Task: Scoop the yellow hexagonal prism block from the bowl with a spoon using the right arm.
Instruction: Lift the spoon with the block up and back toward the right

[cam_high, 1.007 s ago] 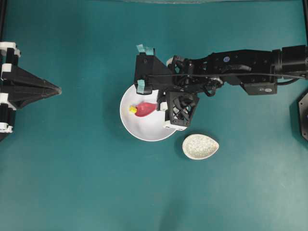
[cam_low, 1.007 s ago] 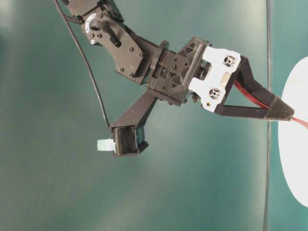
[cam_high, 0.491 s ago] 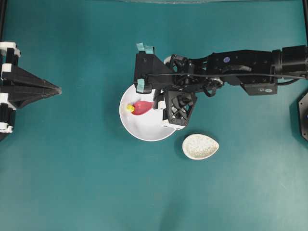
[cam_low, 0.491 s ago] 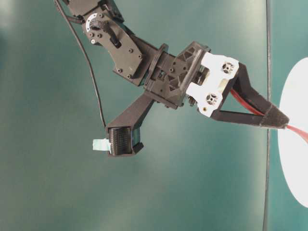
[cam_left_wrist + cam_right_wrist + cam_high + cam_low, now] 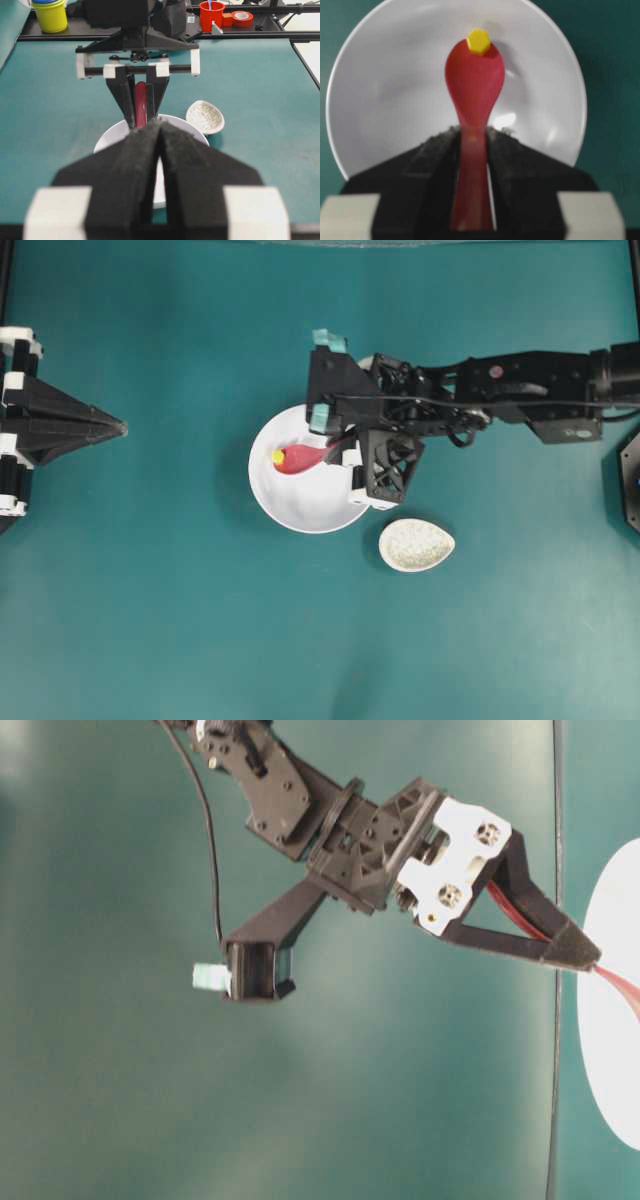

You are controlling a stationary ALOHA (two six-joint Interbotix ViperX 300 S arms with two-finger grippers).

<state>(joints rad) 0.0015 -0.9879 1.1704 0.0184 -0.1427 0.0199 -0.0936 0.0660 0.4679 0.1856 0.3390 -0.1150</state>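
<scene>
The white bowl (image 5: 300,508) sits mid-table. My right gripper (image 5: 343,447) is shut on the handle of the red spoon (image 5: 300,457), whose scoop reaches left over the bowl. The yellow hexagonal block (image 5: 278,456) rests at the far tip of the scoop. The right wrist view shows the block (image 5: 478,41) on the scoop (image 5: 474,85) above the bowl (image 5: 385,90), with my right gripper (image 5: 472,132) clamped on the handle. The table-level view shows that gripper (image 5: 580,955) holding the spoon (image 5: 620,988) at the bowl's edge (image 5: 610,1050). My left gripper (image 5: 120,426) is shut and empty at the far left, away from the bowl.
A speckled teardrop spoon rest (image 5: 416,545) lies just right of and below the bowl; it also shows in the left wrist view (image 5: 205,117). A yellow cup (image 5: 50,15), a red cup (image 5: 211,12) and a tape roll (image 5: 242,17) stand beyond the table's far edge.
My right arm has shifted slightly to the right, carrying the spoon along. The yellow block has gone with the scoop's tip. The left arm has not moved.
</scene>
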